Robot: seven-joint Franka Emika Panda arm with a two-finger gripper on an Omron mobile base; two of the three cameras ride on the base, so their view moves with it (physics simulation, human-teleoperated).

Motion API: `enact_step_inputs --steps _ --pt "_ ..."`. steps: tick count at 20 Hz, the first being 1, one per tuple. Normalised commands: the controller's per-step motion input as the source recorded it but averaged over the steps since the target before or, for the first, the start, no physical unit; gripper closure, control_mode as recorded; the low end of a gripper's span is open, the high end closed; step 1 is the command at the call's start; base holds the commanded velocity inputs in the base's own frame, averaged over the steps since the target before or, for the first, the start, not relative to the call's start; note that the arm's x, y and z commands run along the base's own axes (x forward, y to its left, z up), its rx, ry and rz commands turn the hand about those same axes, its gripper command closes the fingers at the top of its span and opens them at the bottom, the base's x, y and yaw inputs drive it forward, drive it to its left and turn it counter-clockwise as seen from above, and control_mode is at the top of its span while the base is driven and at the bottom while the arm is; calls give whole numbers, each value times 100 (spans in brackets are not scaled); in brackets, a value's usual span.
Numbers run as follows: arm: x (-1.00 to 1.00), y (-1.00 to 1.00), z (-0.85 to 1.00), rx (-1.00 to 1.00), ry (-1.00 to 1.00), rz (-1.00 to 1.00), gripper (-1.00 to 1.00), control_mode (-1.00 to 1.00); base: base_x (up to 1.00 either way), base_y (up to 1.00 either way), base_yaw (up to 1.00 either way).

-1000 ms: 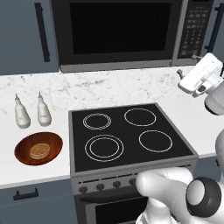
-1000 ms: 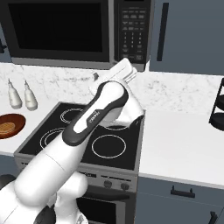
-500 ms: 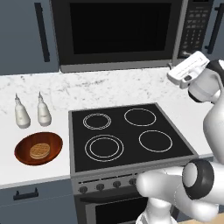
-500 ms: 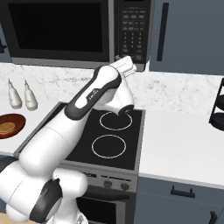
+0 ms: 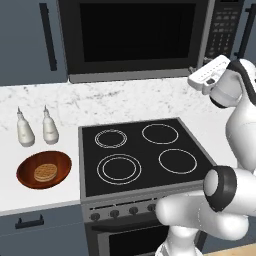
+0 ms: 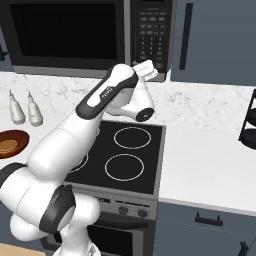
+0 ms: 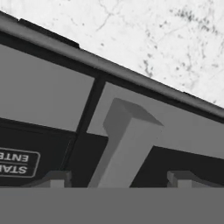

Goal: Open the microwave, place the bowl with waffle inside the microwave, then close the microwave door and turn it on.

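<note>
Above the cooktop [image 5: 144,152], microwave [image 5: 135,37] handle [image 7: 124,144] faces claw [image 7: 118,179].

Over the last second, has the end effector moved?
Yes. The end effector has risen and swung in toward the microwave, now at its lower right corner by the keypad.

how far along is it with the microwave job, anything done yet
Nothing looks finished. The microwave door is shut, and the bowl with the waffle sits on the counter left of the cooktop. In hand: the gripper is up at the microwave's lower right corner, its fingertips flanking a grey handle. Left: opening, loading the bowl, closing, starting.
</note>
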Motion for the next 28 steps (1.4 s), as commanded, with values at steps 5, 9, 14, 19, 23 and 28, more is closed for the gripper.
enact_step_inputs --steps 5,9,14,19,23,28 --pt "28 0 0 2 1 0 -100 -100 0 0 0" --pt "11 0 0 1 0 -1 -100 -100 0 0 0" --pt "17 7 -2 0 0 0 100 -100 0 0 0" --pt "-17 17 0 0 1 10 100 -100 0 0 0" --pt "-96 5 0 0 0 33 100 -100 0 0 0" --pt "-100 0 -3 -1 -1 39 100 -100 0 0 0"
